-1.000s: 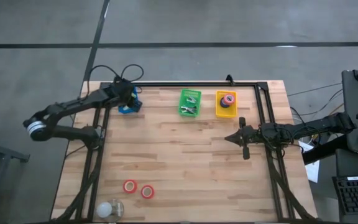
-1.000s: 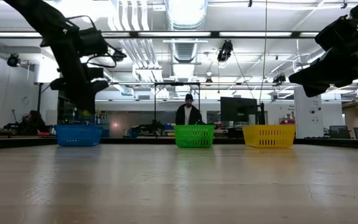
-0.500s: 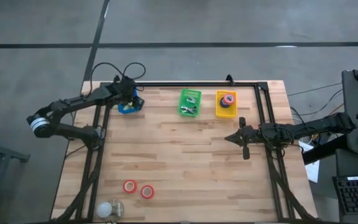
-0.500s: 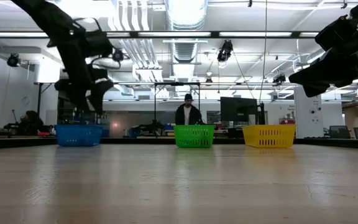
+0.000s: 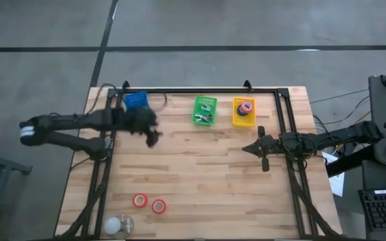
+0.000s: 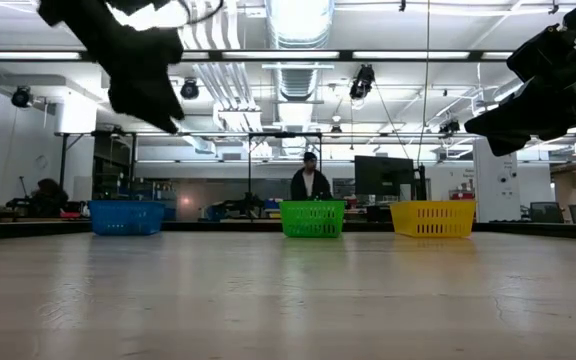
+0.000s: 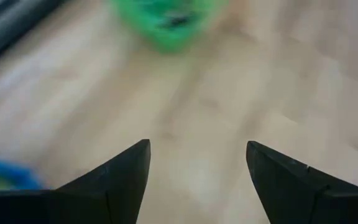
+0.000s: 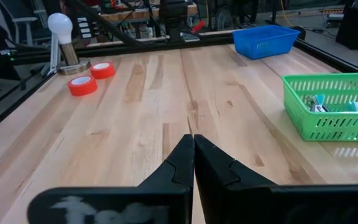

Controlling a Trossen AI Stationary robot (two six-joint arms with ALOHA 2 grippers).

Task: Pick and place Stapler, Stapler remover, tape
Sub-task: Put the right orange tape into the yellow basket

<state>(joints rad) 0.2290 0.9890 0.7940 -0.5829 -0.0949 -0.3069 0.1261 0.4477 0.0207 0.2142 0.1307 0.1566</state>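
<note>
My left gripper (image 5: 155, 138) (image 7: 197, 168) hangs open above bare wood, near-right of the blue basket (image 5: 135, 100), with nothing between its fingers. Two red tape rolls (image 5: 140, 200) (image 5: 159, 206) lie flat near the front left edge. Another red roll (image 5: 246, 106) lies in the yellow basket (image 5: 244, 120) beside a dark one. The green basket (image 5: 204, 110) holds small grey and teal pieces (image 8: 319, 102); which is the stapler remover I cannot tell. The stapler lies in the blue basket, partly in view. My right gripper (image 5: 246, 149) (image 8: 193, 146) waits shut at the right, above the table.
A white roundish object on a stand (image 5: 116, 224) (image 8: 61, 28) sits at the front left corner beside the red rolls. The three baskets line the far edge. A black frame (image 5: 200, 90) borders the table. A person (image 6: 310, 185) stands in the room beyond.
My left gripper has opened over the blue basket, then risen and swung away from it toward the table's right and near edges, out over bare wood. The basket has stayed in place.
</note>
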